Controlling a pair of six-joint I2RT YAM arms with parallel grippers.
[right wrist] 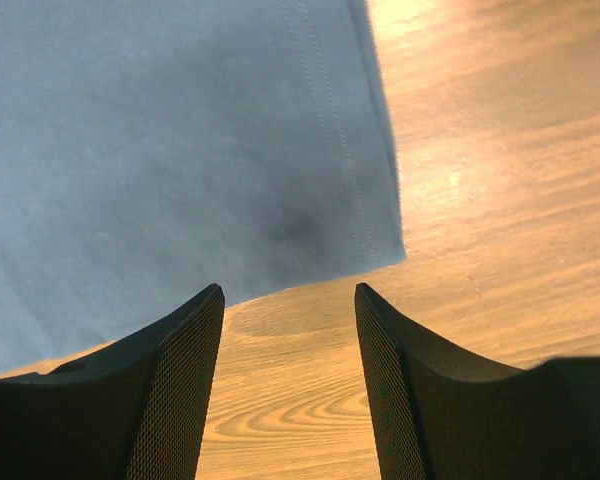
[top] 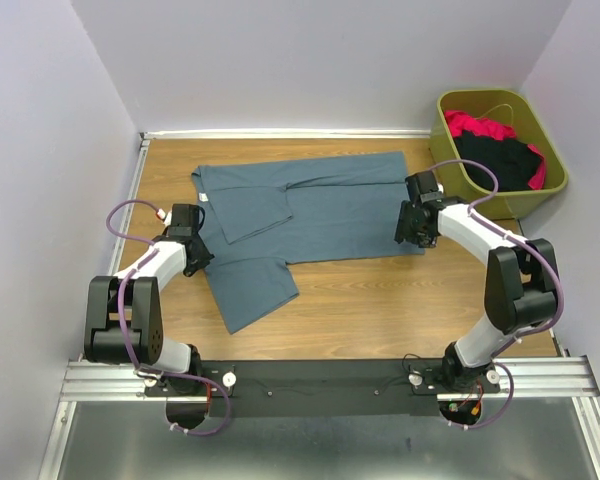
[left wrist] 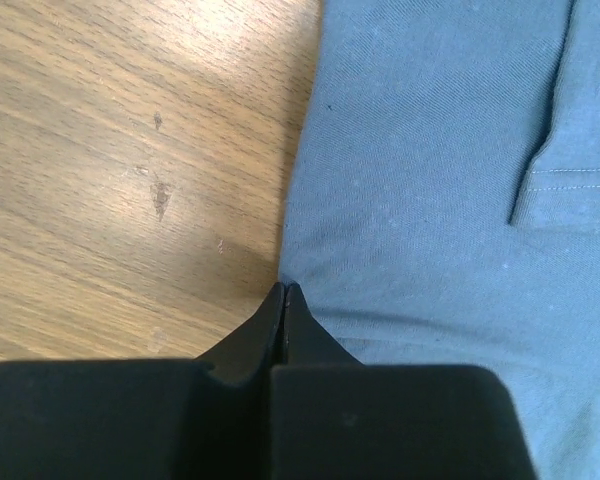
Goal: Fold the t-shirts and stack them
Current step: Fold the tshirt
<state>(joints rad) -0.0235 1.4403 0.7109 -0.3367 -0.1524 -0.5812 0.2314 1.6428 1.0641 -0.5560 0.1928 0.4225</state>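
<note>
A slate-blue t-shirt (top: pixel 320 210) lies partly folded on the wooden table, with one sleeve folded over its body. My left gripper (top: pixel 198 252) sits at the shirt's left edge. In the left wrist view its jaws (left wrist: pixel 285 288) are shut, pinching the edge of the blue cloth (left wrist: pixel 430 150), with a crease running from the tips. My right gripper (top: pixel 412 232) is open and empty just off the shirt's right end. In the right wrist view it (right wrist: pixel 290 300) hovers over bare wood, close below the shirt's corner (right wrist: pixel 180 130). A black t-shirt (top: pixel 500 160) and a red-pink one (top: pixel 475 125) lie in the bin.
The olive-green plastic bin (top: pixel 448 150) stands at the back right beside the right arm. White walls close the table on the left, back and right. Bare wood (top: pixel 380 300) shows in front of the shirt.
</note>
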